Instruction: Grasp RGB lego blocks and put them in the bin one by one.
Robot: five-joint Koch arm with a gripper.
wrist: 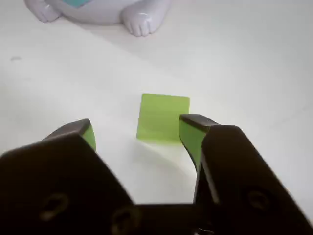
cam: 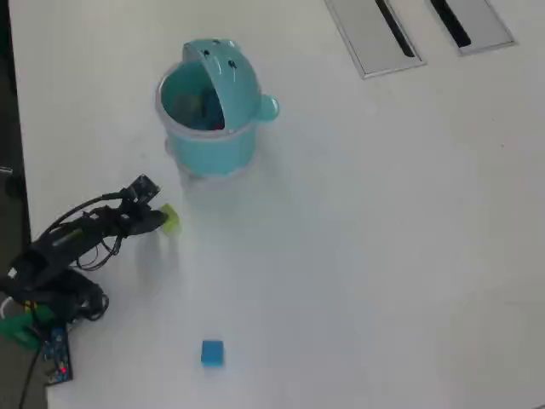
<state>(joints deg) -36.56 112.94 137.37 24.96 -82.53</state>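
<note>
- Just ahead of the pincer [wrist: 137,129] in the wrist view lies the yellow-green block [wrist: 161,117] on the white desk [wrist: 254,73]; its right lower corner is covered by the right finger's green pad [wrist: 190,137], so whether pad and block touch cannot be told
- Both jaws stand wide apart with bare desk between them, and nothing is held; the left tip is clear of the block
- Beyond the block, at the top edge of the wrist view, only the pale feet and lower body of the bin [wrist: 102,12] show; the rest is cut off
- From the overhead view the pincer [cam: 157,209] is dark and small, its two jaws hard to separate, with the yellow-green block [cam: 170,220] at its tip
- Up and to the right of the pincer in that view stands the teal bin [cam: 213,145], lid tipped up, knob on its right side; something reddish and dark lies inside, too blurred to name
- Well below and to the right of the pincer sits the blue block [cam: 212,353], alone on the desk [cam: 383,256]
- Far to the upper right, two grey slotted panels [cam: 375,30] run off the top edge
- Behind the pincer, the arm's base and cables [cam: 60,281] are cut by the left edge
</note>
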